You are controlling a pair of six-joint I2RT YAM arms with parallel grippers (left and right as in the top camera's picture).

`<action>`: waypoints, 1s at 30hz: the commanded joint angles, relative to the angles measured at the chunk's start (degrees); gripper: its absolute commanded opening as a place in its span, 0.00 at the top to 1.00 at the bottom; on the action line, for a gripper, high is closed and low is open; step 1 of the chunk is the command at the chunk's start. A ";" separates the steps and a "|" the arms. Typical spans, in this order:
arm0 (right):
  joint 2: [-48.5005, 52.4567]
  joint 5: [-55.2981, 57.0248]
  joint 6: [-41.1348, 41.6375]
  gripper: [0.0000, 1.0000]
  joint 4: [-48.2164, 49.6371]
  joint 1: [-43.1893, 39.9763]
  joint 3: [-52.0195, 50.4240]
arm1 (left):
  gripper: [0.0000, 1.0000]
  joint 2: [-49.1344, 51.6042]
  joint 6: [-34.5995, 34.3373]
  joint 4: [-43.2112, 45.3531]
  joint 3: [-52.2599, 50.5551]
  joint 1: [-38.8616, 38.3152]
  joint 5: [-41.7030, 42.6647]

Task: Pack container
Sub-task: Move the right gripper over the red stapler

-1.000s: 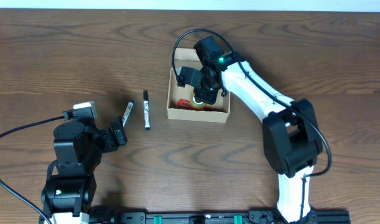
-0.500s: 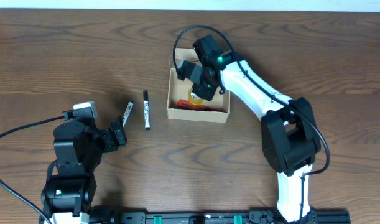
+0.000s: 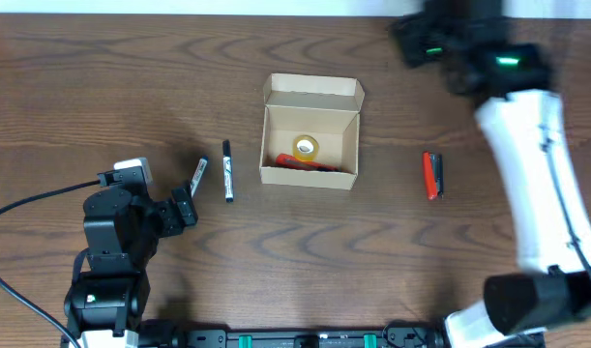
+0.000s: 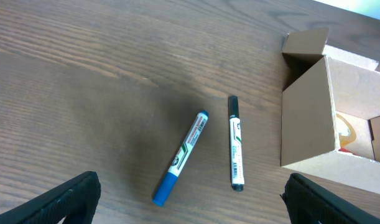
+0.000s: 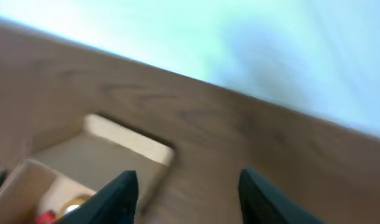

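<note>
The container (image 3: pixel 308 178) sits open at mid-counter (image 3: pixel 102 87), its flap folded back on the far side, with a tape roll (image 3: pixel 306 147) and something red inside. Our left fingers (image 4: pixel 71 199) are spread wide and empty. Just ahead of them lie the blue marker (image 4: pixel 182 158) and the black marker (image 4: pixel 236 146), between fingers and box, their long axes roughly along its left wall. We judge the left arm nearer. Our right fingers (image 5: pixel 121 196), blurred, look parted and empty, high beyond the box's far right.

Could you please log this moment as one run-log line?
container open, partly packed | left gripper open by markers | right gripper open, empty
</note>
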 commanded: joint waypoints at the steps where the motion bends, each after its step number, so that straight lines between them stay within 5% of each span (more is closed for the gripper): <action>1: 1.25 2.12 15.80 0.39 -5.49 -6.56 -0.76 | 0.05 -0.07 1.07 -0.04 1.51 -0.20 0.13; 11: -0.74 10.23 20.94 0.41 -17.94 -11.32 -7.87 | 0.05 -0.07 1.05 -0.04 1.51 -0.17 0.13; 21: -22.14 4.74 17.88 0.39 3.67 -11.32 -44.96 | 0.05 -0.07 1.05 -0.07 1.51 -0.20 0.13; 27: -22.75 8.55 17.90 0.36 8.68 -11.32 -54.34 | 0.05 -0.07 1.05 -0.46 1.51 -0.20 0.13; 30: -21.27 8.46 17.90 0.27 12.70 -11.32 -58.14 | 0.05 -0.07 1.05 -0.50 1.51 -0.17 0.15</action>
